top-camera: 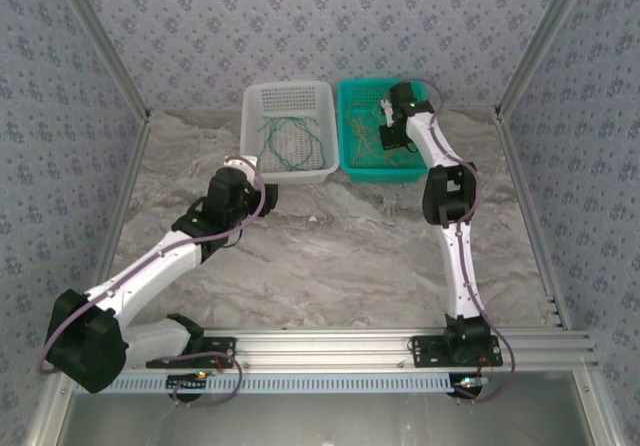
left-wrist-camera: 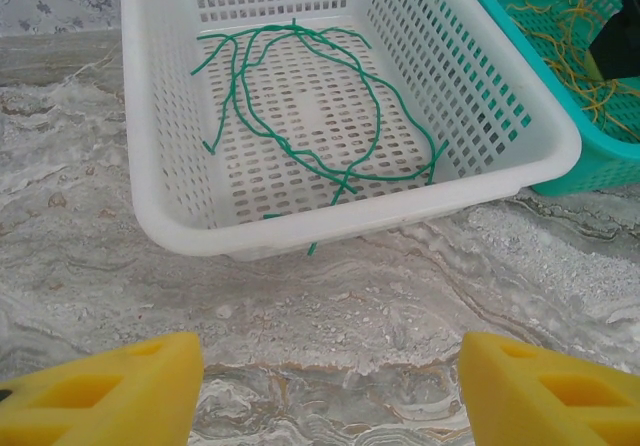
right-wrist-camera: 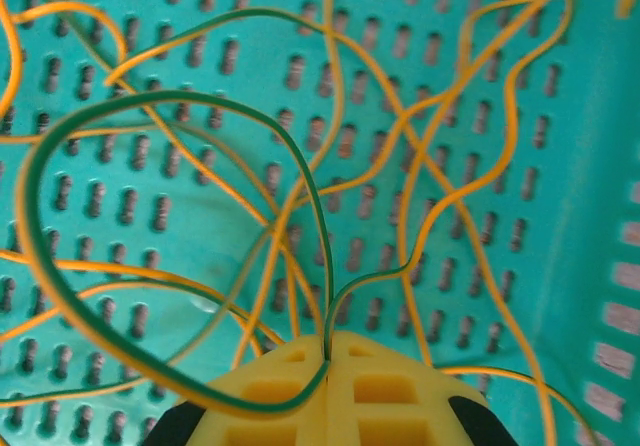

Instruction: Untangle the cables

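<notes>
Marble-patterned table; two slotted baskets at its far side, touching side by side, white basket on the left, teal basket on the right.

White basket: a few green strands lie loose on its floor in wide, overlapping loops, crossing one another toward the near wall; one strand end pokes out through the near wall and hangs just above the table.

Teal basket: yellow-and-green strands heaped in a loose tangle across its floor; one strand makes a large loop to the left over the other ones.

Left gripper: hangs over bare table just near of the white basket, pointed toward it; yellow fingers spread wide, nothing between them, touching no strand.

Right gripper: reached down inside the teal basket, low over the tangle; yellow pads pressed together, pinching the yellow-and-green strand where the loop runs into the seam between them; other strands pass beside and under the pads, none seen in the pinch.
</notes>
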Robot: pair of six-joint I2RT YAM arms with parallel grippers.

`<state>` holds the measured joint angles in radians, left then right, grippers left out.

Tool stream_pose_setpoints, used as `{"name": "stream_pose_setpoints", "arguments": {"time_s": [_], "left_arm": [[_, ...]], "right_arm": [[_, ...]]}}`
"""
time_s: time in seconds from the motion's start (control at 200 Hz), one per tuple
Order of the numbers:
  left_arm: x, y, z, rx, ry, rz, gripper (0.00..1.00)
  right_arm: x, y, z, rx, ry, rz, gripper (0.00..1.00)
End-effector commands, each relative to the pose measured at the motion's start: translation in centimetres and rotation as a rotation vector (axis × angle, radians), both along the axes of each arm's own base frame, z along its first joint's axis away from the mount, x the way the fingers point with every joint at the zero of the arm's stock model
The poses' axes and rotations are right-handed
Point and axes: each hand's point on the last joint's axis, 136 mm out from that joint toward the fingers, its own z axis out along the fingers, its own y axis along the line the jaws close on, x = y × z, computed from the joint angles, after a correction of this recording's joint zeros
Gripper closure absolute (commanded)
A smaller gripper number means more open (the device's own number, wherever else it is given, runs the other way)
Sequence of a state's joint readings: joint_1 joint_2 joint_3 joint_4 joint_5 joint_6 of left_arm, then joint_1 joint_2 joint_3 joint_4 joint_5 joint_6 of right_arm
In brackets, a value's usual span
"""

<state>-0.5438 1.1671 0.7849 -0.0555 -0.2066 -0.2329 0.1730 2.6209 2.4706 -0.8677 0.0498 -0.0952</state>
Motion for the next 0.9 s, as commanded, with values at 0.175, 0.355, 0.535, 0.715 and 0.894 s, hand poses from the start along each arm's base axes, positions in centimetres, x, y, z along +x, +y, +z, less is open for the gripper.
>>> {"name": "stream_pose_setpoints", "arguments": {"time_s": [0.175,0.355,0.535,0.715,0.894], "left_arm": [[0.6,0.2,1.4,0.005,-0.047,0.023,0.31],[0.9,0.7,1.8,0.004,-0.071,0.059,0.31],[1.0,1.2,2.5,0.008,-0.100,0.085,0.30],[1.3,3.7,4.0,0.048,-0.159,0.199,0.29],[1.3,6.9,6.5,0.041,-0.281,0.295,0.15]], "right_arm": [[1.5,-0.1,3.6,-0.037,-0.100,-0.026,0.87],[1.0,1.2,8.4,-0.041,-0.173,0.000,0.55],[-0.9,2.4,15.2,-0.011,-0.259,0.007,0.37],[-4.1,2.9,20.3,0.017,-0.307,-0.008,0.22],[-8.9,2.5,22.8,0.004,-0.363,-0.065,0.13]]}}
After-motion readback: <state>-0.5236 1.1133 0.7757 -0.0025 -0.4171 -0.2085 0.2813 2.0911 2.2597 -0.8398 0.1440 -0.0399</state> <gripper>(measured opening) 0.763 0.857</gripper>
